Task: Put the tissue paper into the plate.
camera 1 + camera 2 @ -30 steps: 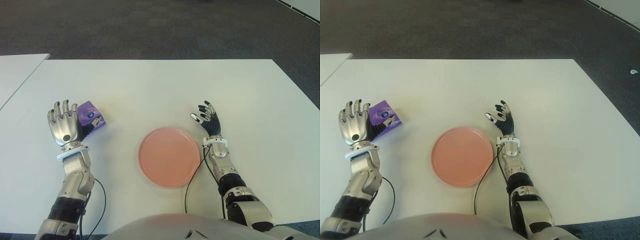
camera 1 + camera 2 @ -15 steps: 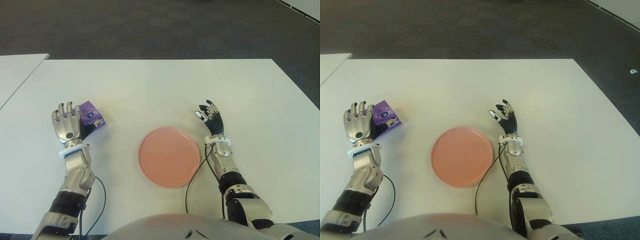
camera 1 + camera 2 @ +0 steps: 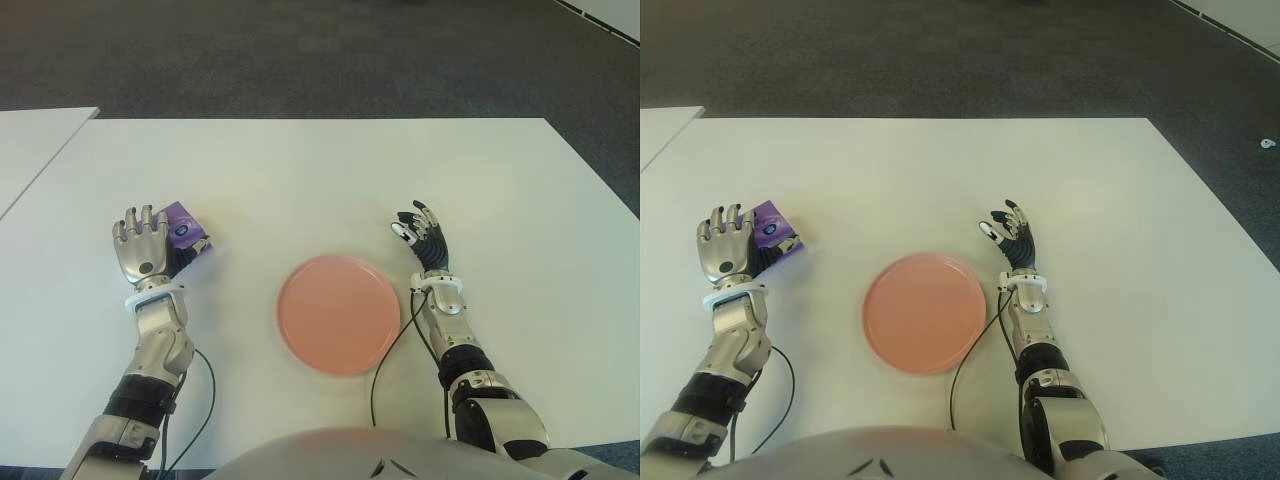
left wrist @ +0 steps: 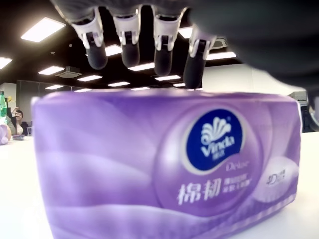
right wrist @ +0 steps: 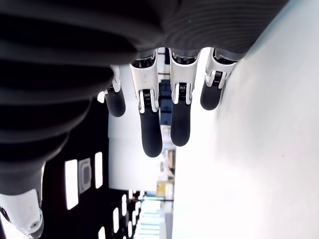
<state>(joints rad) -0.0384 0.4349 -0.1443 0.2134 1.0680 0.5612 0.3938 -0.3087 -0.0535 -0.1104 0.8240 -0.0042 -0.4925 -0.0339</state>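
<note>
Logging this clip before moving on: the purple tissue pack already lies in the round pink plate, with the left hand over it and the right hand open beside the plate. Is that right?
Not quite. The purple tissue pack lies on the white table, left of the round pink plate, which holds nothing, as the left eye view shows. The left hand is over it; the right hand is open beside the plate.

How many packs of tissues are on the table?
1. The purple tissue pack lies on the white table, just beyond the left hand, left of the pink plate. No others show.
</note>
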